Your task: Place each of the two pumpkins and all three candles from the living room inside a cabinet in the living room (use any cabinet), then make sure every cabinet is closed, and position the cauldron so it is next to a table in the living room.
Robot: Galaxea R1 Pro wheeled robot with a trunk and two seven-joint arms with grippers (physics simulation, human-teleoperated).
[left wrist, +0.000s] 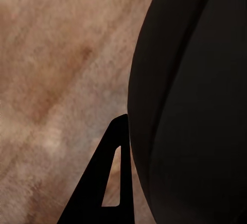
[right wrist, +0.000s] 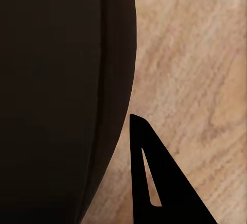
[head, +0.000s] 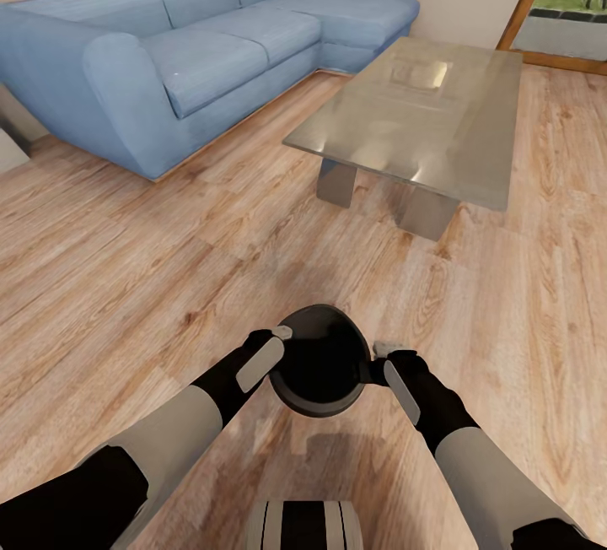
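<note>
Sofa point(head: 194, 35) cushions of blue cloth filled the far left, on a wood-plank floor point(head: 126, 280) with a strong grain. Nearer the robot, the left gripper point(head: 282, 333) pressed against the left side of the cauldron point(head: 319, 360), a round black pot with a smooth matte wall. In the left wrist view one thin black finger point(left wrist: 116, 177) lay just beside the pot's curved side point(left wrist: 190, 110); how far the jaws stood apart could not be told. The right gripper point(head: 384, 350) met the pot's right side, and its one visible finger point(right wrist: 154, 177) sat close to the dark wall point(right wrist: 56, 95), its opening likewise unclear. Beyond, to the right, stood a low rectangular table point(head: 421, 111) with a glossy grey top, well apart from the pot.
</note>
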